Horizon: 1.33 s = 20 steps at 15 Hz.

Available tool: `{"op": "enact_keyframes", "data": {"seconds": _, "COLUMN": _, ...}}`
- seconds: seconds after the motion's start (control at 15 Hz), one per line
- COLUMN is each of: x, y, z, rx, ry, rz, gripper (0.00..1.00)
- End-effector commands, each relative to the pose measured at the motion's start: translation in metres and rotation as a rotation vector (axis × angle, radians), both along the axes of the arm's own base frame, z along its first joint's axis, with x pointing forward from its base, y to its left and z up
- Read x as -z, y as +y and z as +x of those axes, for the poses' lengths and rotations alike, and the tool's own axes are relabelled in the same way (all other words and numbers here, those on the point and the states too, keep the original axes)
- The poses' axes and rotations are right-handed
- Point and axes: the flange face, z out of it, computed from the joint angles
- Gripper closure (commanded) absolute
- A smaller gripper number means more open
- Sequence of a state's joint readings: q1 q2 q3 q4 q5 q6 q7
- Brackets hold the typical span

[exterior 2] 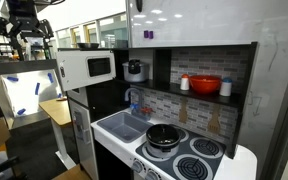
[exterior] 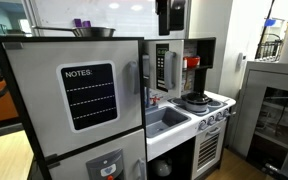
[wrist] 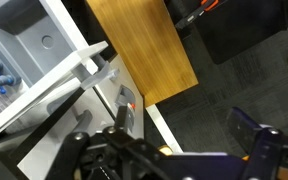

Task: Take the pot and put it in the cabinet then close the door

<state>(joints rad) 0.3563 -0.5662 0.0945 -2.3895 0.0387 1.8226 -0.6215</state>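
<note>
The pot (exterior: pixel 194 100) is small, dark and round with a lighter rim. It sits on the toy stove, also in the exterior view from the stove side (exterior 2: pixel 164 135). The door (exterior: pixel 163 68), grey with a dark window, appears swung open; its window panel sticks out sideways (exterior 2: pixel 89 68). The cabinet's dark inside (exterior 2: pixel 156 64) shows behind it. My gripper (exterior: pixel 172 14) hangs high above the kitchen, far from the pot. In the wrist view its fingers (wrist: pixel 189 135) are spread and empty, over the fridge top and floor.
The big grey unit with the "NOTES" board (exterior: pixel 89 95) stands beside the sink (exterior: pixel 164 120). A steel pan (exterior: pixel 92 32) rests on top of it. A red bowl (exterior 2: pixel 206 85) sits on the shelf above the stove. A shelf unit (exterior: pixel 274 110) stands nearby.
</note>
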Motion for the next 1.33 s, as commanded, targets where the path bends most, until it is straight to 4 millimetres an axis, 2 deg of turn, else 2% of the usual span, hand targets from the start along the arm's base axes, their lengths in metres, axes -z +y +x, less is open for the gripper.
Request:
{"op": "enact_keyframes", "data": {"seconds": 0.0, "x": 0.003, "y": 0.004, "z": 0.007, "rx": -0.025, "ry": 0.05, "rz": 0.001, "gripper": 0.0}}
{"op": "enact_keyframes", "data": {"seconds": 0.53, "x": 0.028, "y": -0.005, "z": 0.035, "rx": -0.038, "ry": 0.072, "rz": 0.016, "gripper": 0.0}}
{"op": "enact_keyframes", "data": {"seconds": 1.0, "x": 0.041, "y": -0.029, "z": 0.056, "rx": -0.027, "ry": 0.039, "rz": 0.041, "gripper": 0.0}}
{"op": "enact_keyframes", "data": {"seconds": 1.27, "x": 0.057, "y": -0.042, "z": 0.062, "rx": -0.008, "ry": 0.047, "rz": 0.027, "gripper": 0.0}}
